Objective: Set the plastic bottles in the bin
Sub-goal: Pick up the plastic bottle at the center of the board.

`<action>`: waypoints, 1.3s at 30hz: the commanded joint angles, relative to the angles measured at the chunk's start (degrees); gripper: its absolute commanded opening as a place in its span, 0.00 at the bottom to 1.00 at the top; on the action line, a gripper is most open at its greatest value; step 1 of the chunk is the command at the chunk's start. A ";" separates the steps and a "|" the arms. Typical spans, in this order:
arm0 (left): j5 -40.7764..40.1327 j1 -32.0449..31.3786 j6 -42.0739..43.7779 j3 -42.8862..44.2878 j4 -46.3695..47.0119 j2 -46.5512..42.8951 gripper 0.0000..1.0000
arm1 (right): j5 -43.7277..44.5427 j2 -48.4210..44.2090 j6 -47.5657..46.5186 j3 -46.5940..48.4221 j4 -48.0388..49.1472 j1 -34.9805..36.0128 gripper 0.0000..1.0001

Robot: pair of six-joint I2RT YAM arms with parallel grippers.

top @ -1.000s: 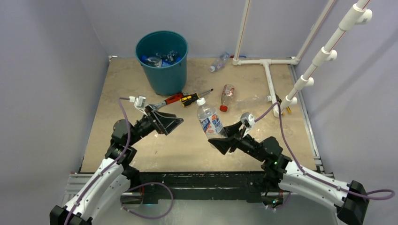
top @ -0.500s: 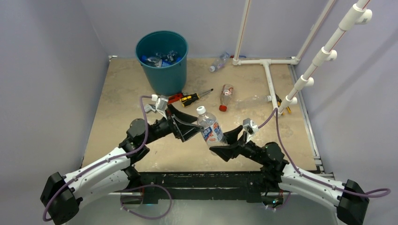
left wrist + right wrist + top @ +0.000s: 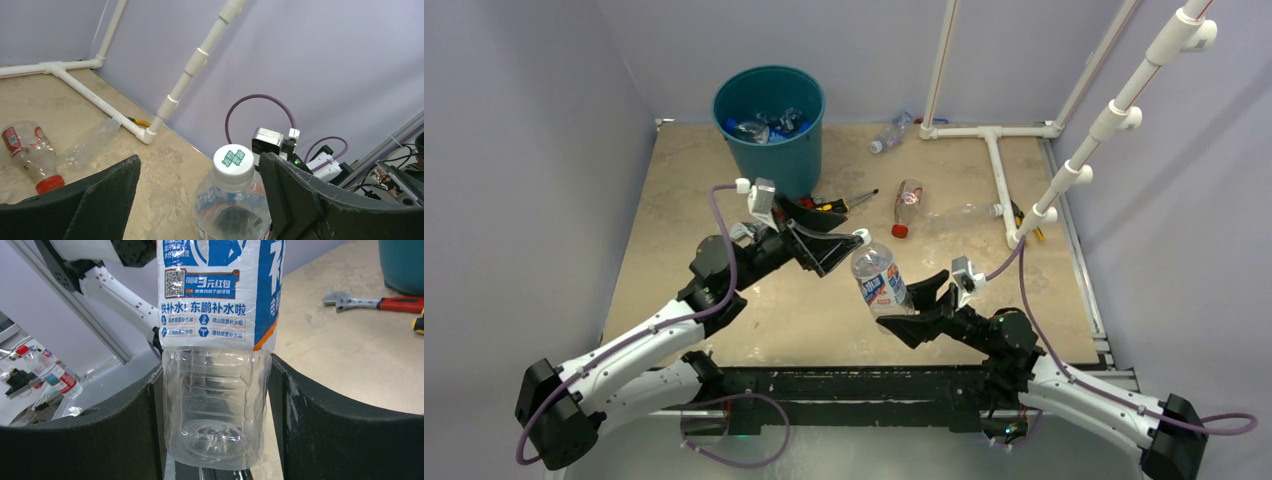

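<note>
My right gripper point(image 3: 902, 312) is shut on the base of a clear plastic bottle point(image 3: 879, 277) with a blue label and a white cap, held up above the table; in the right wrist view the bottle point(image 3: 217, 340) sits between both pads. My left gripper point(image 3: 842, 250) is open, its jaws standing on either side of the bottle's white cap point(image 3: 233, 160), not touching it. The teal bin point(image 3: 770, 132) stands at the back left with several bottles inside. Three more bottles lie on the table: one at the back point(image 3: 891, 132), one with a red cap point(image 3: 907, 207), one clear point(image 3: 964, 215).
A red-handled wrench point(image 3: 370, 302) and a yellow-black screwdriver point(image 3: 842, 205) lie by the bin's base. A white pipe frame point(image 3: 999, 165) crosses the right side of the table. Pale lavender walls close in the left, back and right.
My left gripper has swung right and forward until its open jaws flank the bottle's cap. My right gripper has shifted slightly toward the front edge of the table.
</note>
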 commanded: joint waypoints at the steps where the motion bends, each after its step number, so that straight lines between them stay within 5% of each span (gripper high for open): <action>1: 5.73 -0.20 -1.62 3.40 5.22 3.57 0.87 | -1.09 1.34 -0.75 0.03 2.00 -0.14 0.40; 17: 9.55 -2.77 -2.22 3.73 4.70 5.93 0.60 | 0.25 3.87 -0.85 1.07 3.34 -0.13 0.39; 24: 8.79 -3.15 -0.88 3.61 3.65 4.60 0.00 | 0.22 4.54 -0.37 1.26 3.66 -0.14 0.42; 26: 7.85 -3.10 -0.36 3.58 2.97 3.97 0.00 | 0.44 4.79 0.29 1.54 3.00 -0.09 0.53; 30: 3.44 -3.11 3.59 4.61 -0.65 1.44 0.00 | 1.47 4.43 2.14 3.34 -1.48 -0.14 0.98; 39: -23.74 -3.15 28.35 22.57 -18.06 -1.47 0.00 | 5.92 -7.10 -1.36 11.38 -21.39 -0.12 0.99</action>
